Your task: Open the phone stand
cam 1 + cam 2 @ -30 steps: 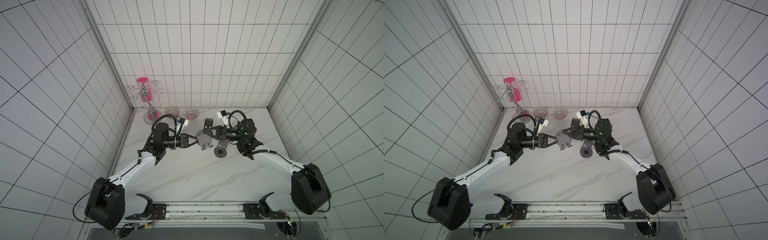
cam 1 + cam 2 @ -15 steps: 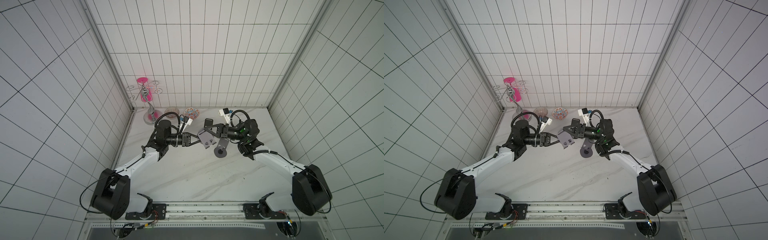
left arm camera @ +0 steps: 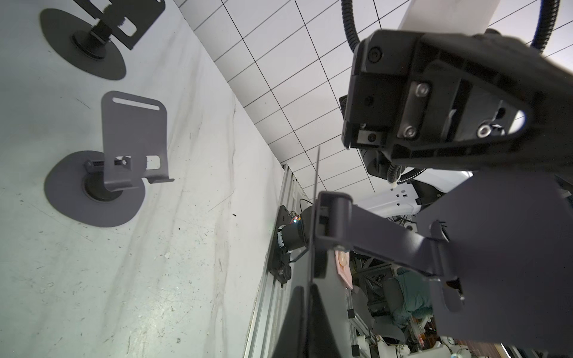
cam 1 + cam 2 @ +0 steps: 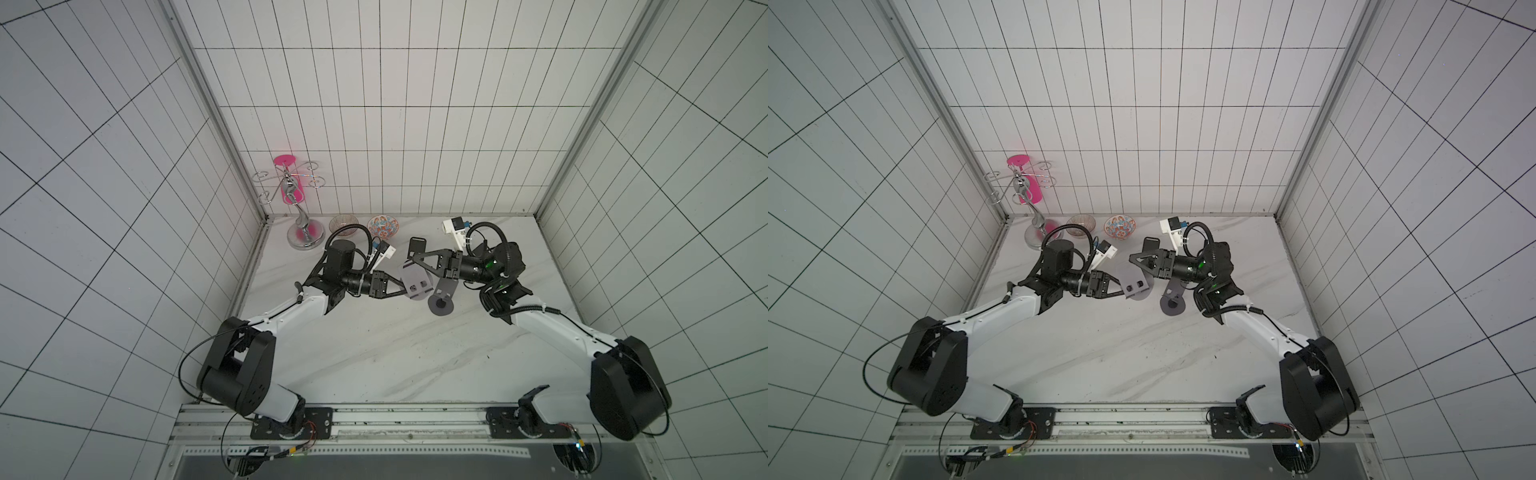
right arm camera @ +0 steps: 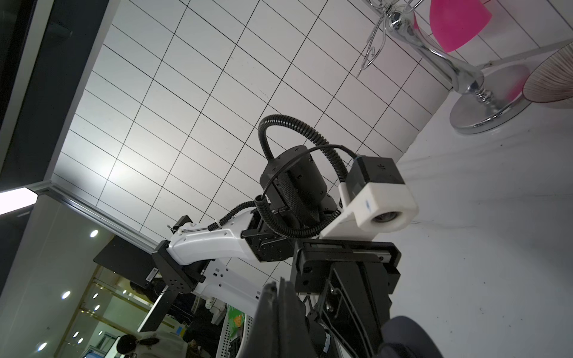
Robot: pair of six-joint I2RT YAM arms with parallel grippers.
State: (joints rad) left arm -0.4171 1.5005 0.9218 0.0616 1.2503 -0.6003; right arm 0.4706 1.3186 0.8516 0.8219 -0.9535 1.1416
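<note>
The phone stand [image 4: 417, 286] hung mid-frame, equally near both: left hand [image 4: 400, 291] pinched its left edge, right hand [image 4: 409, 266] its upper edge.

A white marble-patterned counter [image 4: 374, 357] carries everything. In its far left corner stands a chrome wire cup rack [image 4: 306, 240] with a round base, a wavy stem and curled arms. A bright pink plastic cup [image 4: 289, 194] sits among the arms and throws a pink tint on the base. Along the far edge, just beside the rack's base, sits a clear ribbed glass bowl [image 4: 344, 224]. Close beside that bowl is a small bowl patterned in red and blue [image 4: 382, 227]. Near the counter's middle a grey metal stand [image 4: 441, 306] rests upright on its round base, its slotted plate raised. A black stand of like build [image 3: 93, 40] stands near it, toward the far edge.
</note>
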